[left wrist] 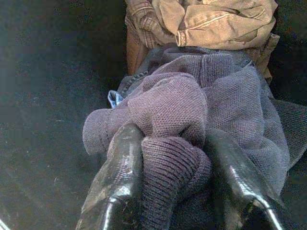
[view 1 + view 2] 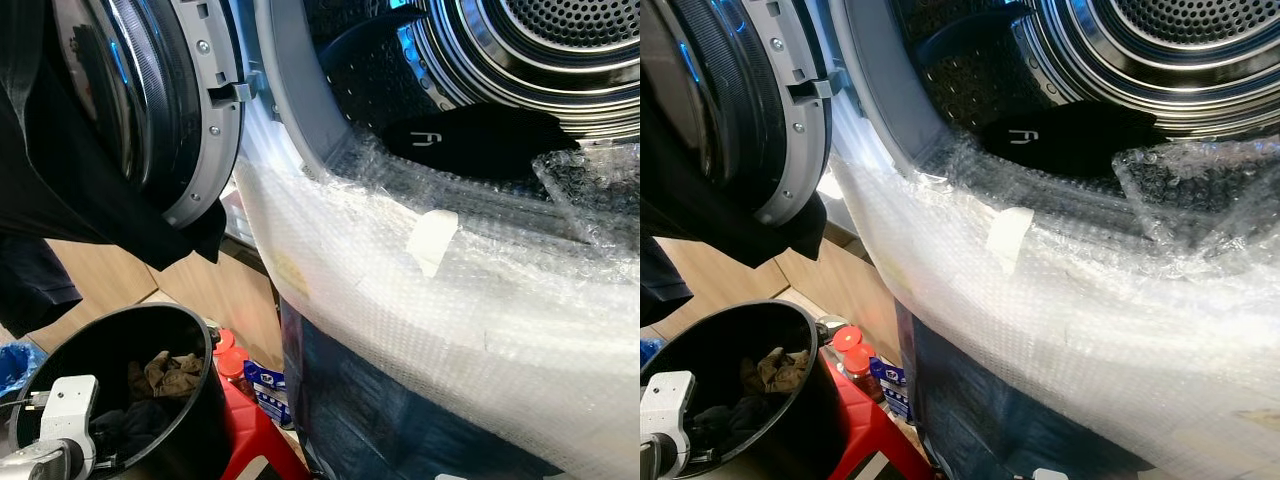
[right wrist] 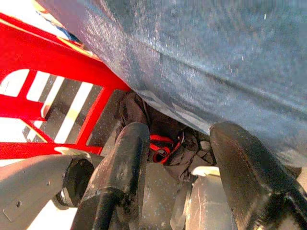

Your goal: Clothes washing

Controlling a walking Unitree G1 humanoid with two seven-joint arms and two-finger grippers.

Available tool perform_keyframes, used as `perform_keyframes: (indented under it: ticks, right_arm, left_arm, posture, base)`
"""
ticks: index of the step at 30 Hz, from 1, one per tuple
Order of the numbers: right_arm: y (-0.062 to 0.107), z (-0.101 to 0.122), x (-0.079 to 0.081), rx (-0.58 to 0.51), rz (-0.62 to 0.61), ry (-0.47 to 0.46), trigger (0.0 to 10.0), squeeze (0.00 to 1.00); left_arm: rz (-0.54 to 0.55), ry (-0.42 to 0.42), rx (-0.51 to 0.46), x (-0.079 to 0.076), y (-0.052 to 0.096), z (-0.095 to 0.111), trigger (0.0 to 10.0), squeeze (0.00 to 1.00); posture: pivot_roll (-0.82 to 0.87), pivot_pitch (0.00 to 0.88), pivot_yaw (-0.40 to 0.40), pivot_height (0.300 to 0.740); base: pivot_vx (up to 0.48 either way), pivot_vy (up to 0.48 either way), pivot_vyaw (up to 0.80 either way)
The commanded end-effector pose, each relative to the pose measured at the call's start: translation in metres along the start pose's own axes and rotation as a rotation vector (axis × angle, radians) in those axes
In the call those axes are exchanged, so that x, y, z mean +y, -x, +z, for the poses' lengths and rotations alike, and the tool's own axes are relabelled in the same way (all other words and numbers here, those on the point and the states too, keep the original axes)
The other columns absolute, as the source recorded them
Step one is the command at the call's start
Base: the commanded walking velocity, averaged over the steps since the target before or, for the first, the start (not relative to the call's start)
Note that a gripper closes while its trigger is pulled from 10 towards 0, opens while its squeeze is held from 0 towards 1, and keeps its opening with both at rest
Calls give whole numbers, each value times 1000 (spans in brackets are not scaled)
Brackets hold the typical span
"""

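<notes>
Left gripper (image 1: 175, 158): a fold of a purple knit garment (image 1: 192, 110) lies between the two open black fingers, inside the black bucket (image 2: 195, 400).
Right gripper (image 3: 180, 158): fingers are held spread, nothing between them, low beside the machine's dark front; a dark cloth with red trim (image 3: 163, 143) is seen on the floor beyond.
Bucket: seen at 7 o'clock in the head view; a tan garment (image 1: 206, 21) is heaped behind the purple knit.
Washer drum (image 2: 560, 40): open at 1 o'clock, with a black garment (image 2: 480, 140) lying at its mouth.
Door (image 2: 150, 100): swung open at 10 o'clock, dark cloth (image 2: 90, 210) draped over it.
Bubble wrap (image 2: 450, 300): spread across the machine's front.
Red stool (image 2: 865, 430): seen just beside the bucket.
</notes>
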State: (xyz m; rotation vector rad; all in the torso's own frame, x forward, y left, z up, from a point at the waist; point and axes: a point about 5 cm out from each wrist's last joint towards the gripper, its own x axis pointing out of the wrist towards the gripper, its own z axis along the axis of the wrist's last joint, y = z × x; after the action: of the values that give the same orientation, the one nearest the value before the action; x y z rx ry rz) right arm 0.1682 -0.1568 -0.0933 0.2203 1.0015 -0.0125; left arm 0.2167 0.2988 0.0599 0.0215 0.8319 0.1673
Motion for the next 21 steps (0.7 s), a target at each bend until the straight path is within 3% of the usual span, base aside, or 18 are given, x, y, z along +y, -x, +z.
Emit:
perform_keyframes:
  ticks: [1, 10, 13, 16, 18, 19, 20, 21]
  right_arm:
    - [0, -1, 3, 9, 10, 12, 10000, 0]
    - [-2, 7, 7, -12, 16, 8, 10000, 0]
    - [-2, 6, 8, -9, 19, 9, 10000, 0]
    - [-2, 5, 8, -6, 20, 0, 10000, 0]
    - [-2, 5, 8, -5, 22, 2, 10000, 0]
    - [-2, 4, 8, 1, 27, 19, 10000, 0]
    - [-2, 4, 8, 1, 27, 19, 10000, 0]
    - [-2, 4, 7, 8, 27, 34, 10000, 0]
  left_arm:
    - [52, -84, 2, 5, 2, 0, 0, 0]
    - [71, -106, -39, -3, 2, 3, 0, 0]
    - [145, -167, -57, 12, 6, 8, 0, 0]
    - [182, -138, -99, 24, 13, 18, 0, 0]
    - [123, -84, -187, 19, 21, 40, 0, 0]
    - [33, -172, -321, 8, 36, 74, 0, 0]
    - [33, -172, -321, 8, 36, 74, 0, 0]
    - [-85, -264, -421, -8, 52, 102, 0, 0]
  posture:
    - [259, 41, 93, 740]
    - [256, 36, 93, 740]
    - [256, 34, 92, 740]
    - [248, 27, 94, 740]
    - [251, 17, 88, 740]
    - [267, 8, 87, 740]
    - [267, 8, 87, 740]
    - [271, 1, 85, 740]
  base:
    - [0, 0, 0]
    - [0, 0, 0]
    - [0, 0, 0]
    - [0, 0, 0]
    - [0, 0, 0]
    - [0, 0, 0]
    - [0, 0, 0]
    - [0, 0, 0]
